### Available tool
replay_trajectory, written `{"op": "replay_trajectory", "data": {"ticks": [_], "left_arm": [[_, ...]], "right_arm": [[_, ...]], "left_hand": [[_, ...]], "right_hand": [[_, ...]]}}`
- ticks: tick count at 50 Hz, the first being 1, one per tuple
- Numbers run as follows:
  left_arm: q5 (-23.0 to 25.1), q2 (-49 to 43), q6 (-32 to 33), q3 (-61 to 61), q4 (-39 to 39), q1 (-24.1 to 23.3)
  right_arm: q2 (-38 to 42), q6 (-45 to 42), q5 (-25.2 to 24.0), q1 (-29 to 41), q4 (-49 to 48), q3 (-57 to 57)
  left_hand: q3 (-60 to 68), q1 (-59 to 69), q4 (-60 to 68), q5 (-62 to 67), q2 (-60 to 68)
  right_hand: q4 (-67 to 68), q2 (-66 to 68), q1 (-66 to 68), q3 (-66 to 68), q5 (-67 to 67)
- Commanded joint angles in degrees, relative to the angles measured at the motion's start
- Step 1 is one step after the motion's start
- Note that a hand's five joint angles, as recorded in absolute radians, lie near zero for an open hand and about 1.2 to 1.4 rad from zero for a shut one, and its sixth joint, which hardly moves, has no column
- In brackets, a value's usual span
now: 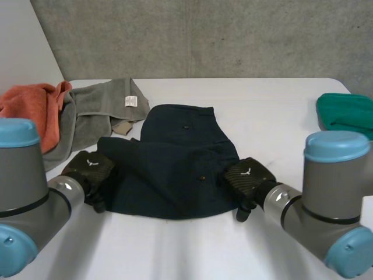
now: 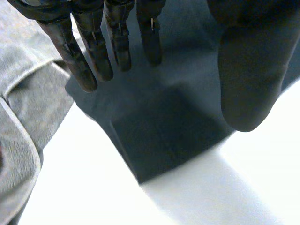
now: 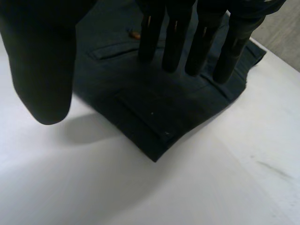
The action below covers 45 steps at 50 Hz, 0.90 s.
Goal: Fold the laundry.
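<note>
Shorts [image 1: 175, 163] spread on the table [image 1: 274, 116], an open hand at each near corner

The shorts are dark navy and lie flat, with one end near the robot and the other towards the wall; two small buttons show on their top side. The left hand [image 1: 88, 166] is at the shorts' near left corner. In its wrist view the fingers [image 2: 93, 51] are straight and close together over the cloth [image 2: 164, 126]; the thumb [image 2: 253, 70] is held wide apart from them; nothing is pinched; whether the fingertips touch the cloth I cannot tell. The right hand [image 1: 247, 178] is at the shorts' near right corner. Its fingers [image 3: 173, 42] are straight and side by side above a pocket flap [image 3: 154, 108]; its thumb [image 3: 42, 75] hangs well apart, off the shorts' edge over bare table [image 3: 225, 178]; it holds nothing. An orange-brown button [image 3: 135, 34] sits on the shorts just beside those fingers.

A grey towel [image 1: 93, 114] lies crumpled to the left of the shorts, touching their far left side; a white label [image 1: 130, 101] shows on it; in the left wrist view it [image 2: 28, 108] lies just beside the shorts' corner. An orange cloth [image 1: 32, 108] lies on the towel's side away from the shorts; a green cloth [image 1: 347, 114] lies folded well to the right of the shorts.
</note>
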Motion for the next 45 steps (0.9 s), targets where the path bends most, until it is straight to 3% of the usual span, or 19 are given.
{"op": "replay_trajectory", "data": {"ticks": [1, 3, 6, 17, 21, 23, 25, 29, 37, 45], "left_arm": [[6.52, -2.37, 3.91, -2.53, 1.94, 6.36], [7.93, -3.25, 4.70, -2.71, 2.64, 7.24], [9.69, -4.83, 6.37, -2.53, 4.31, 8.39], [10.13, -9.49, 12.79, -2.62, 12.66, 8.48], [10.83, -10.02, 14.02, -2.27, 14.33, 8.39], [11.28, -9.76, 14.11, -1.83, 14.77, 8.30], [11.10, -9.50, 13.94, -1.22, 14.77, 8.30], [9.26, -3.80, 11.74, 0.28, 13.02, 7.16], [6.79, 13.96, 0.33, 7.57, 9.33, 4.88], [5.65, 26.27, -8.38, 24.61, 2.04, 1.53]], "right_arm": [[5.07, -0.04, 4.51, 1.53, -6.99, -1.52], [5.60, -0.13, 5.31, 1.88, -8.22, -1.78], [5.61, -0.04, 6.54, 2.23, -10.50, -1.96], [2.00, 1.28, 7.24, 3.20, -13.23, -0.72], [2.00, 1.54, 7.42, 3.02, -13.23, -0.90], [1.65, 1.37, 7.68, 2.76, -13.23, -0.90], [1.56, 1.19, 7.95, 2.58, -13.06, -0.99], [-1.51, 1.19, 9.35, 1.97, -11.83, -1.95], [-11.52, 1.54, 9.35, 0.65, -7.53, -7.84], [-19.18, 3.65, 9.44, 0.04, 0.38, -23.64]], "left_hand": [[-0.28, -0.18, -0.33, -0.30, -0.27], [-1.12, -1.03, -1.18, -1.14, -1.11], [-0.96, -0.87, -1.02, -0.98, -0.95], [6.26, 6.36, 6.21, 6.25, 6.28], [24.89, 24.99, 24.84, 24.88, 24.91], [50.08, 50.17, 50.02, 50.06, 50.09], [54.87, 54.96, 54.81, 54.85, 54.88], [54.87, 54.96, 54.81, 54.85, 54.88], [54.87, 54.96, 54.81, 54.85, 54.88], [54.87, 54.96, 54.81, 54.85, 54.88]], "right_hand": [[16.54, 16.77, 16.32, 16.49, 16.28], [22.08, 22.31, 21.86, 22.03, 21.82], [51.35, 51.57, 51.13, 51.29, 51.09], [51.41, 51.63, 51.19, 51.35, 51.15], [51.41, 51.63, 51.19, 51.35, 51.15], [51.41, 51.63, 51.19, 51.35, 51.15], [51.41, 51.63, 51.19, 51.35, 51.15], [51.41, 51.63, 51.19, 51.35, 51.15], [51.41, 51.63, 51.19, 51.35, 51.15], [51.41, 51.63, 51.19, 51.35, 51.15]]}}
